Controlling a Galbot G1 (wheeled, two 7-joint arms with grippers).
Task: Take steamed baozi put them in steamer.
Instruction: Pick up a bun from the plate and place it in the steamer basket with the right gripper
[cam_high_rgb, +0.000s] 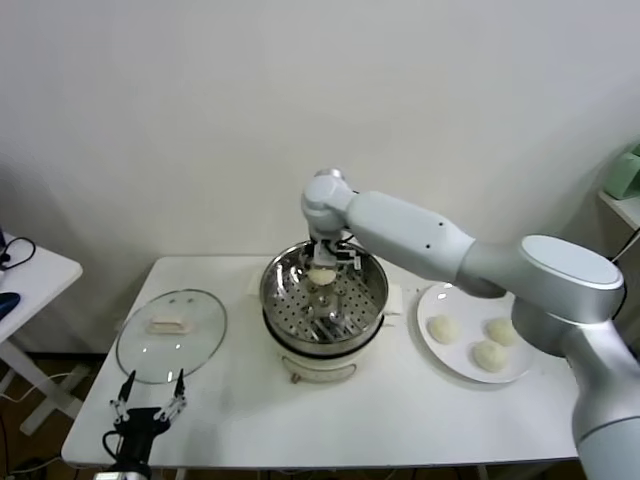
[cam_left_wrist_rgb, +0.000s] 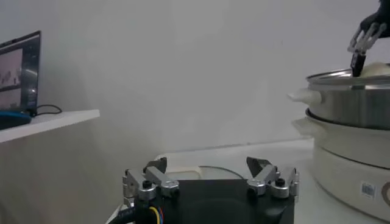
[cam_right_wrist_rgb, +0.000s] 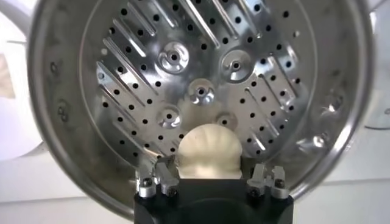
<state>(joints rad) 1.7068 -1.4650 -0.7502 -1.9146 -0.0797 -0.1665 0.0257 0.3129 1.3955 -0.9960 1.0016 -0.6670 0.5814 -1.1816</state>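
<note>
While the right gripper (cam_high_rgb: 322, 272) holds one round bun (cam_right_wrist_rgb: 209, 152) dome-up over the steamer (cam_high_rgb: 323, 296), with no long axis, three buns (cam_high_rgb: 487, 341) sit on one plate (cam_high_rgb: 436, 297). Left gripper (cam_high_rgb: 148, 403) waits wide open near the table's front edge.

Four baozi (cam_high_rgb: 322, 275) (cam_high_rgb: 443, 328) (cam_high_rgb: 501, 331) (cam_high_rgb: 489, 356); one steamer (cam_high_rgb: 372, 318); one plate (cam_high_rgb: 432, 300); one lid (cam_high_rgb: 135, 345).

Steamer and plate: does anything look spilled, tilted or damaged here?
Nothing stands out. The steamer sits upright, its tray bare; the right hand holds one baozi above it. Three baozi lie tidy on the plate.
</note>
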